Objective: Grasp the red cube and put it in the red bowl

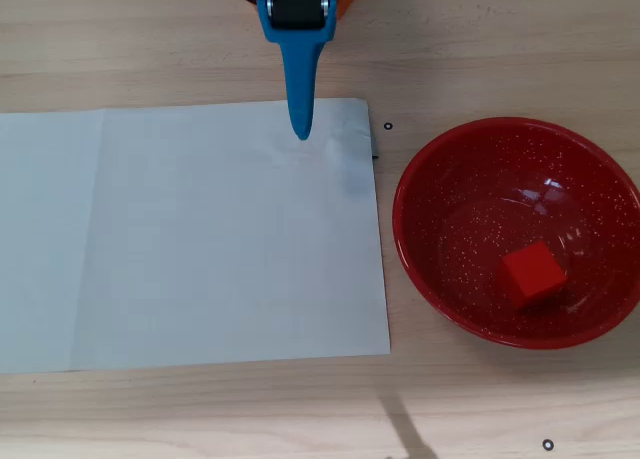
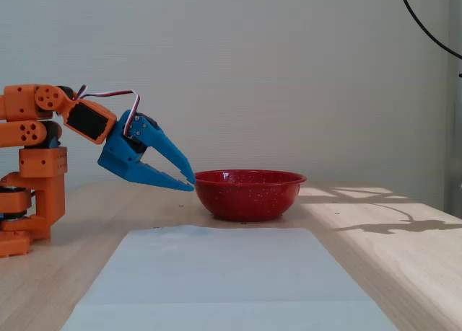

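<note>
The red cube (image 1: 532, 273) lies inside the red bowl (image 1: 430, 269), on its floor toward the near-right side in the overhead view. The bowl stands on the wooden bench (image 1: 480, 59), just right of a white paper sheet (image 1: 190, 239). The blue claw (image 2: 190, 182) hangs empty, its tips a narrow gap apart, over the sheet's far edge, left of the bowl.

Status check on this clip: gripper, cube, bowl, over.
Gripper empty, fingers almost closed, low beside red bowl. Red cube inside bowl. Nothing in the way.
</note>
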`<state>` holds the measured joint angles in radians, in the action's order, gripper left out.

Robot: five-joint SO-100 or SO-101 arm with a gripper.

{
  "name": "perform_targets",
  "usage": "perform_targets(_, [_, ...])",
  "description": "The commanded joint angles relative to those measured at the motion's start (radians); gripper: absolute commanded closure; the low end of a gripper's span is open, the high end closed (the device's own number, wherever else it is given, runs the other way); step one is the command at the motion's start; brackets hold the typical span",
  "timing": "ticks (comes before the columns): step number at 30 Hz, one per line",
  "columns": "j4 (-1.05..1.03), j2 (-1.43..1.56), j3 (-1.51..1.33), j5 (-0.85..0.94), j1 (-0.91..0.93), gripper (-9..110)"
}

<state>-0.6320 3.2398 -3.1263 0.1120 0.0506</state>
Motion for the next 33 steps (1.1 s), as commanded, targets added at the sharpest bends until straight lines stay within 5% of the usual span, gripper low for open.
perform_targets(1, [-0.084,0.018,-0.014,0.026,-0.025,101])
perform_targets(7, [-0.278,0.055,-0.014,0.077,-0.074,101])
perform_targets(33, [-0.29,0.052,-0.014,0.074,-0.06,101])
